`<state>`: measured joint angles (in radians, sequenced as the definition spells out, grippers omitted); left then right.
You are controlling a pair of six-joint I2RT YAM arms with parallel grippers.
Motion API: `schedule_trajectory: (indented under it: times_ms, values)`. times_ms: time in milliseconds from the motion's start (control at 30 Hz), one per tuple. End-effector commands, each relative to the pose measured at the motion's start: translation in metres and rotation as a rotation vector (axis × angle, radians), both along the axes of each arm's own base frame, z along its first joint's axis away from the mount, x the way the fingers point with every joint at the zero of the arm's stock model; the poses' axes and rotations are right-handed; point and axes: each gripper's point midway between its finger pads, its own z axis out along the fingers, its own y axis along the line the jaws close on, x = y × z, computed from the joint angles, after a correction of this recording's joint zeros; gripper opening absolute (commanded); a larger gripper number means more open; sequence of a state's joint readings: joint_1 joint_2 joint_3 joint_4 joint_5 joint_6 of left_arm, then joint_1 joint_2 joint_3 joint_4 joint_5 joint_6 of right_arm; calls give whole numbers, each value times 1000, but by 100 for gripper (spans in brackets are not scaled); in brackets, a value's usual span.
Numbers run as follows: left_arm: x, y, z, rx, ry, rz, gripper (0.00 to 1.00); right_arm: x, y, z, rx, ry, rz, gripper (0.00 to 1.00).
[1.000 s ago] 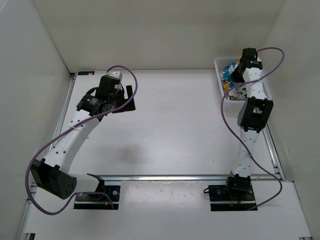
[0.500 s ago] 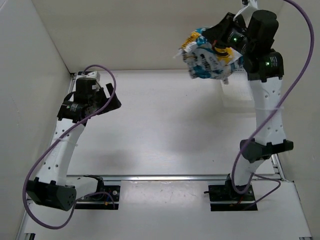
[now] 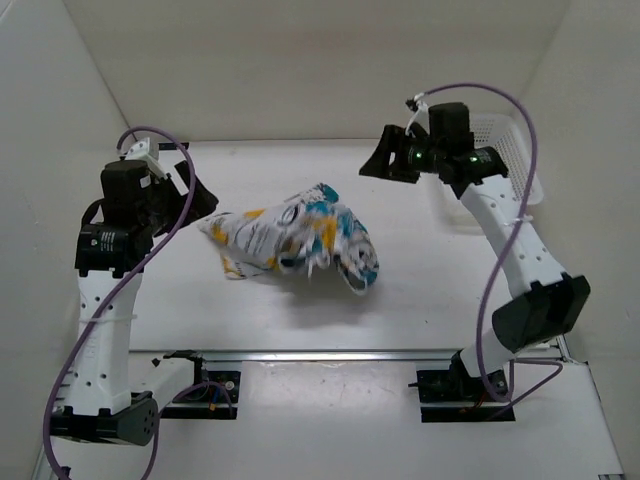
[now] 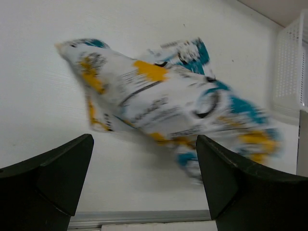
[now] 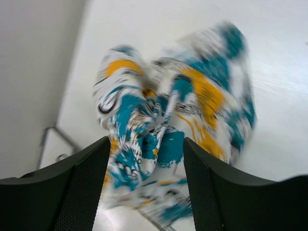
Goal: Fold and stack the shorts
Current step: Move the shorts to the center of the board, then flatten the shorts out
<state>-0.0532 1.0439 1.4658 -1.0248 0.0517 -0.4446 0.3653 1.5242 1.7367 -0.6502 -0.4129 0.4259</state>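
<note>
Shorts (image 3: 295, 238) sit in a crumpled heap well left of the mesh basket (image 3: 520, 165). Right gripper (image 3: 378, 163), just left of the basket, jaws apart, holding nothing. Left gripper (image 3: 200, 195), far left of it, gaping wide and empty too.

No word, number or brand can be read anywhere. The soft white fabric shorts (image 4: 163, 101) with teal, yellow-orange and black print, ahead of the left claw (image 4: 144, 139), bear black marks (letter-like, blurred) beyond reading.
</note>
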Motion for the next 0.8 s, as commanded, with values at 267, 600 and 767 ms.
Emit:
schedule_trajectory:
  times_ms: [267, 600, 767]
  values:
    - [-21, -41, -125, -172, 301, -102, 75, -71, -43, -126, -181, 224, -182, 56]
    - [-15, -36, -244, -184, 647, 43, 95, -170, 51, -225, -470, 386, 47, 93]
    - [0, -39, -282, -186, 713, 71, 89, -154, 44, -242, -476, 450, -12, 90]
